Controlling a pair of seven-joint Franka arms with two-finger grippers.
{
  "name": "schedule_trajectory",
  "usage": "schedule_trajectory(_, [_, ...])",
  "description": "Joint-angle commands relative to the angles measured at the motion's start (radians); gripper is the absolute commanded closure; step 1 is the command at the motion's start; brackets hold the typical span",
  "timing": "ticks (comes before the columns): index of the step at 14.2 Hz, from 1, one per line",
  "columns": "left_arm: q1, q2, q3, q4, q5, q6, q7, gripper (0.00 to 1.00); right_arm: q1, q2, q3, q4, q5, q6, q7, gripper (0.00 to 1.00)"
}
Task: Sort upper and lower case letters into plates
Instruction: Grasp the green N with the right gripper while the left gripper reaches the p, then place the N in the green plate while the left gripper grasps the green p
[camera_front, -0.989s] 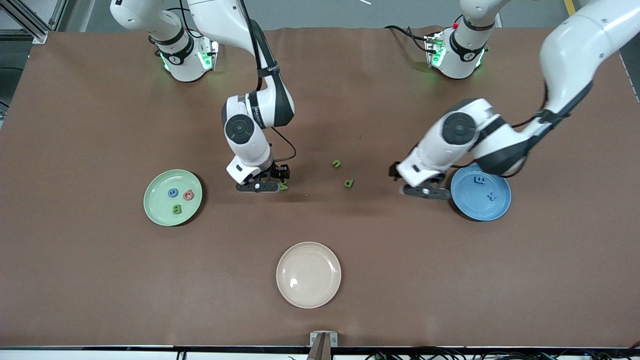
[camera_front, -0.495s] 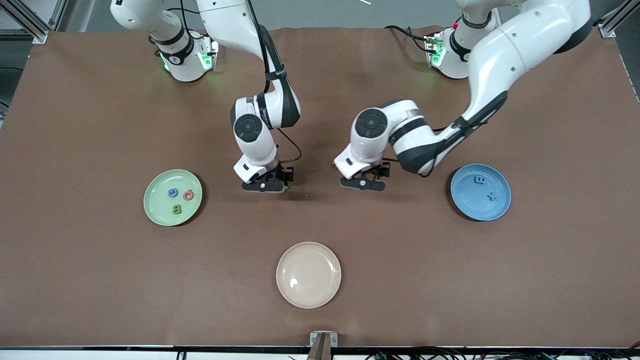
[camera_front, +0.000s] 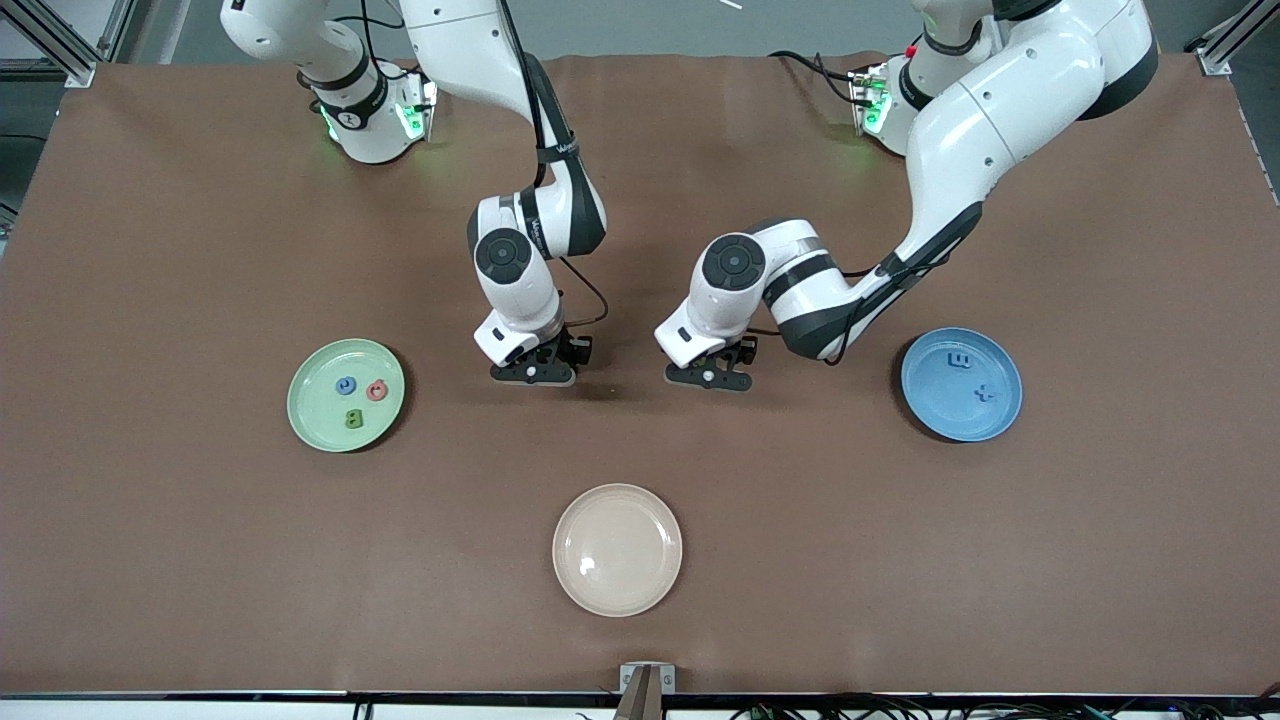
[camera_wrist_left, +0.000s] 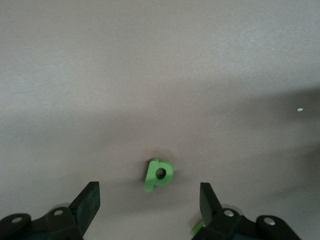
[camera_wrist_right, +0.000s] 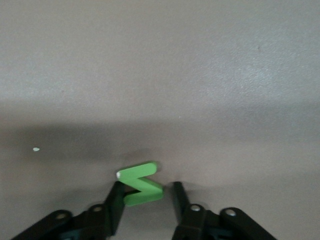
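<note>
Hiding the loose green letters (camera_wrist_left: 159, 174) below

Arms: glossy white rounded shells with black joint bands and dark round caps.
Bases: white, lit green.
Cables: thin black, looped beside each wrist.
Left gripper (camera_front: 708, 377): black fingers, silver screws.
Right gripper (camera_front: 532, 374): the same.

The brown table cover (camera_front: 200, 560) looks matt, like paper or cloth. The cream plate (camera_front: 617, 549) shines glossily. The robot arms wear smooth white plastic shells; the green letters (camera_wrist_left: 158, 174) look matt plastic.
</note>
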Motion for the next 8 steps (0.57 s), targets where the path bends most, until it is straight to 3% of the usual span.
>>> schedule_trajectory(1, [-0.076, 0.003, 0.056, 0.018, -0.004, 0.041, 0.006, 0.1, -0.022, 0.01, 0.015, 0.009, 0.021, 0.004, 0.004, 0.81])
schedule_trajectory(2, [-0.092, 0.003, 0.081, 0.018, -0.001, 0.044, 0.011, 0.12, -0.028, 0.01, 0.015, 0.009, 0.021, 0.001, 0.006, 0.95])
schedule_trajectory(3, [-0.109, 0.003, 0.093, 0.018, 0.0, 0.058, 0.015, 0.15, -0.037, 0.01, 0.015, 0.009, 0.021, 0.0, 0.004, 1.0])
schedule_trajectory(6, [-0.121, 0.003, 0.11, 0.017, 0.0, 0.079, 0.021, 0.31, -0.076, -0.005, 0.008, 0.007, 0.013, -0.029, -0.037, 1.0])
schedule_trajectory(8, [-0.118, 0.003, 0.112, 0.017, 0.0, 0.079, 0.023, 0.4, -0.096, -0.053, -0.056, -0.004, 0.011, -0.136, -0.164, 1.0])
